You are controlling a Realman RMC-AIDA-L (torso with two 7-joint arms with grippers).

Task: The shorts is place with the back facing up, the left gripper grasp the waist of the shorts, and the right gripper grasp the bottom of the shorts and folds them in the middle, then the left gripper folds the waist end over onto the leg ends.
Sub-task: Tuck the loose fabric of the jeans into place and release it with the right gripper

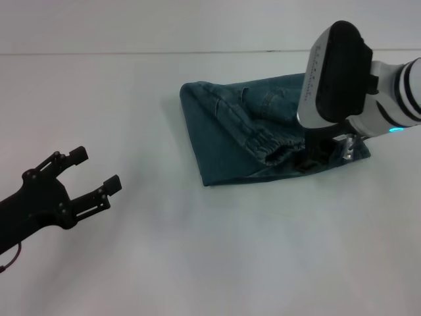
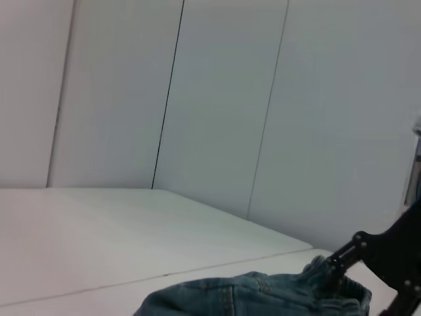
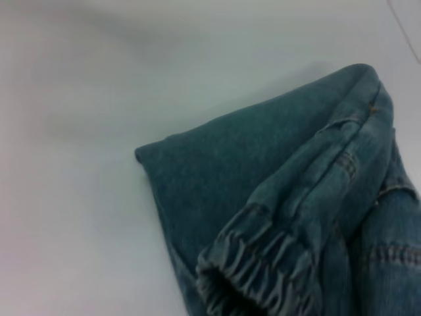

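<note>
The blue-green denim shorts (image 1: 230, 135) lie folded on the white table, right of centre. Their puckered waist (image 1: 273, 148) rests on top of the fold, towards the right. My right gripper (image 1: 313, 157) is down on the fabric just beside that waist, and the arm's own body hides its fingers. The right wrist view looks closely at the shorts (image 3: 230, 171) and the ruffled waist (image 3: 256, 273). My left gripper (image 1: 97, 168) hovers open and empty over the table at the lower left, well away from the shorts. The upper right part of the shorts is hidden by the right arm.
White table (image 1: 197, 263) all around, with its back edge (image 1: 131, 54) at a pale wall. In the left wrist view the shorts (image 2: 250, 296) lie low in front of wall panels, with a black claw part (image 2: 385, 260) at the edge.
</note>
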